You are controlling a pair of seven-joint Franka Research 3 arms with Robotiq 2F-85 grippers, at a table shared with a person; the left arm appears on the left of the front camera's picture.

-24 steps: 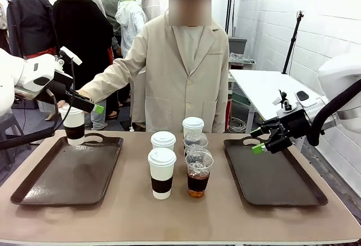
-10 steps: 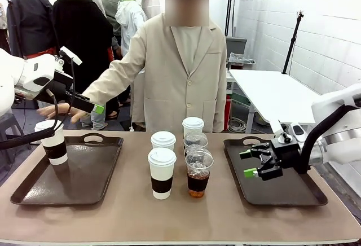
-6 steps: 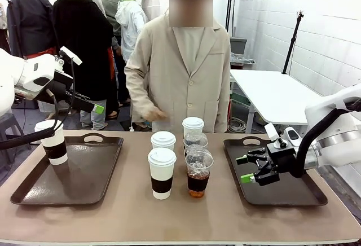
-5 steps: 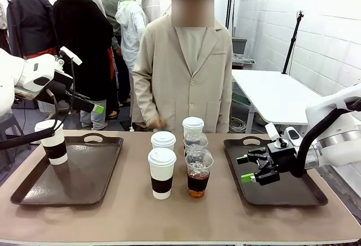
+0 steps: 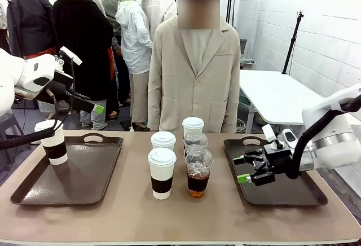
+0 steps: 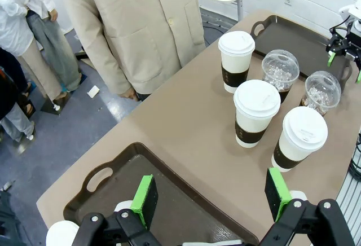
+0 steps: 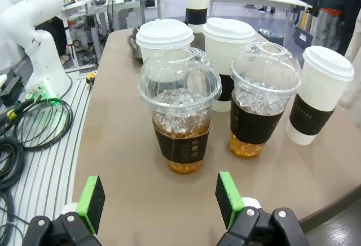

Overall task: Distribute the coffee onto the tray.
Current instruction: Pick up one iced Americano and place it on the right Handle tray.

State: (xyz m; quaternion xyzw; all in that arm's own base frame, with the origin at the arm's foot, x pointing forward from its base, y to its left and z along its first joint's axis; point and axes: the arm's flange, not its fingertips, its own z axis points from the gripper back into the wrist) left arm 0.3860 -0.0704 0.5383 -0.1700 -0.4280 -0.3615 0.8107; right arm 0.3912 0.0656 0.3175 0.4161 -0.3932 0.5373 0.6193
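I am going for the next coffee. My right claw (image 5: 241,168) hangs over the right tray (image 5: 287,192), spread wide and empty, facing the nearest iced coffee (image 5: 198,172) on the tabletop (image 5: 169,218). I judge I must reach in and straddle it. My left claw (image 6: 211,192), also spread and empty, hovers near the paper cup (image 5: 54,143) on the left tray (image 5: 79,178).

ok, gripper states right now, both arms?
Left gripper: open, holding nothing.
Right gripper: open, holding nothing, aimed at an iced coffee cup.

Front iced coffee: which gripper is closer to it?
Right. The right gripper hovers over the right tray, jaws open toward the front iced coffee; the left gripper is raised above the left tray, far off.
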